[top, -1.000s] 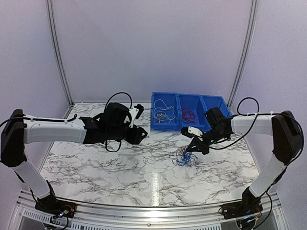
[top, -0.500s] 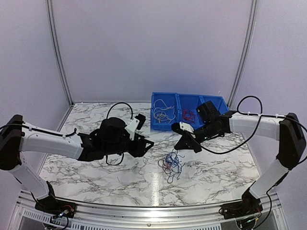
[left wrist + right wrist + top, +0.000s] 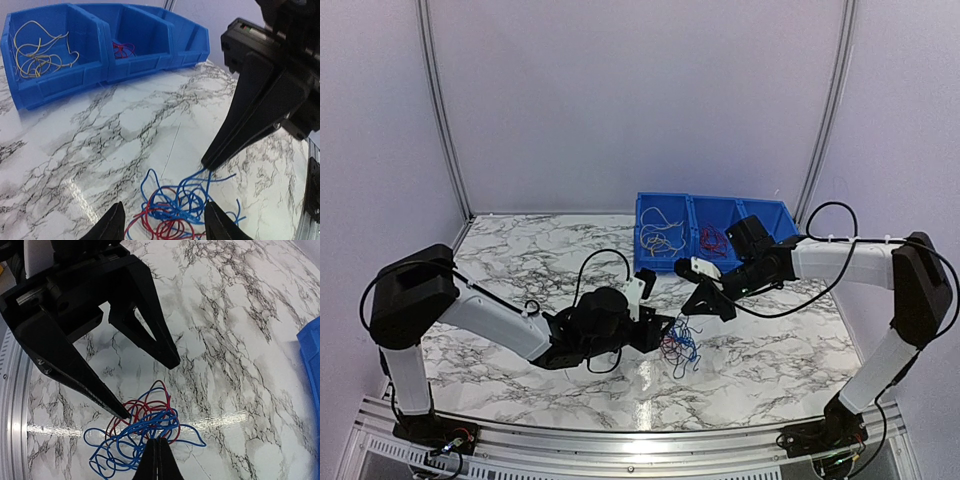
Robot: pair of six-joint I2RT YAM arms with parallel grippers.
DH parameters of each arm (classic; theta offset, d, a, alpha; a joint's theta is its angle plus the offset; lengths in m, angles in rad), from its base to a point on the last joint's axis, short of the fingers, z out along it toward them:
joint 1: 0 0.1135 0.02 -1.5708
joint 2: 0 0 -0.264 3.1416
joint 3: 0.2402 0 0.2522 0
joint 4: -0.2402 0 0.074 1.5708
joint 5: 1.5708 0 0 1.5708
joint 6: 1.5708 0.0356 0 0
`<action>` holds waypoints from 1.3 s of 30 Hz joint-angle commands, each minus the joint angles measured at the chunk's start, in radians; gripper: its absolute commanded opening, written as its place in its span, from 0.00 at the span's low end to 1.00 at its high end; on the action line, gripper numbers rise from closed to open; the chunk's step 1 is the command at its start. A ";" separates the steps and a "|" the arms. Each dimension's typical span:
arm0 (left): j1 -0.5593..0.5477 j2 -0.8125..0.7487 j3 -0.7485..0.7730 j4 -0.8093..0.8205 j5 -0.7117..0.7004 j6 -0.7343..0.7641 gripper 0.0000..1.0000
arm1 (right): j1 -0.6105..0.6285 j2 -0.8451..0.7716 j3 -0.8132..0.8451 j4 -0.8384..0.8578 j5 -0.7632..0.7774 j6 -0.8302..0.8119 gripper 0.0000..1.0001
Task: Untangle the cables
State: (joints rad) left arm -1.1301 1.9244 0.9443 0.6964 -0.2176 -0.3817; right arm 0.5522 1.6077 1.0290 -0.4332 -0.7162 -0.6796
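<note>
The cables [image 3: 678,342] are a small tangle of red and blue wires on the marble table, in front of the bins. My right gripper [image 3: 693,312] is shut on blue strands at the tangle's far edge; in its own view the closed tips [image 3: 158,442] pinch the blue loops [image 3: 145,427]. My left gripper [image 3: 666,327] is open at the tangle's left side. Its fingertips [image 3: 116,212] straddle the cables [image 3: 185,212] without touching them. The right gripper's tips [image 3: 207,164] come down just behind the tangle.
A row of blue bins [image 3: 763,212] stands at the back. The left bin holds yellow-white wires [image 3: 40,50] and the middle one holds red wires [image 3: 122,48]. The bin corner [image 3: 312,355] shows at the right of the right wrist view.
My left arm has swung right and forward until its open jaws reach the tangle. My right gripper has dragged the cables a little to the left and stayed shut.
</note>
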 commanded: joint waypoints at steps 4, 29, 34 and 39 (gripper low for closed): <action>0.000 0.083 0.095 0.115 -0.036 0.001 0.56 | -0.007 -0.008 0.006 0.029 -0.014 0.037 0.00; 0.010 0.170 0.071 0.313 -0.030 -0.033 0.49 | -0.084 0.006 -0.001 0.043 -0.076 0.070 0.00; 0.018 0.240 0.135 0.313 -0.040 -0.068 0.48 | -0.085 0.013 0.005 0.038 -0.096 0.075 0.00; 0.023 0.292 0.185 0.314 -0.057 -0.089 0.47 | -0.084 0.004 -0.001 0.044 -0.097 0.078 0.00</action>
State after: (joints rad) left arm -1.1160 2.1742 1.0840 0.9817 -0.2489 -0.4442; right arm 0.4725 1.6135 1.0195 -0.4080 -0.7826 -0.6140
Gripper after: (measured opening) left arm 0.470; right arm 0.010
